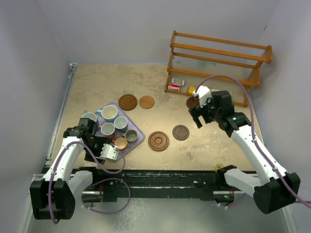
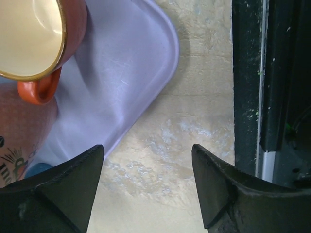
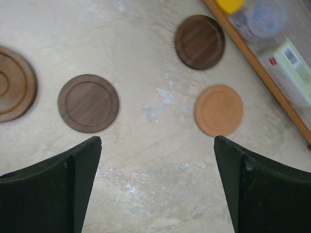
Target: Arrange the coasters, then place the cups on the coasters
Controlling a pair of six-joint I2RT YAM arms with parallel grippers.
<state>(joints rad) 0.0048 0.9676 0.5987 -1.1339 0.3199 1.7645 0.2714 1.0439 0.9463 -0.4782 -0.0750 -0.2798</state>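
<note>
Several cups stand on the lavender tray (image 1: 139, 134), among them a light-blue one (image 1: 109, 112), a pink one (image 1: 108, 129), a grey-green one (image 1: 131, 135) and a copper-orange one (image 1: 121, 142). My left gripper (image 1: 114, 149) hovers open at the tray's near corner (image 2: 126, 73), with bare table between its fingers (image 2: 73, 194) and the copper-orange cup (image 2: 73, 24) just beyond. Wooden coasters lie scattered: two grooved (image 1: 128, 102) (image 1: 159, 141), two light ones (image 1: 146, 102), and dark ones (image 1: 181, 132) (image 1: 193, 102). My right gripper (image 1: 197, 119) is open over bare table, between a dark coaster (image 3: 88, 103) and an orange coaster (image 3: 218, 110).
A wooden rack (image 1: 218, 58) stands at the back right, with small items (image 1: 175, 86) on its bottom shelf; its edge (image 3: 257, 68) shows in the right wrist view. A black rail (image 1: 165, 177) runs along the near table edge. Grey walls close in the sides.
</note>
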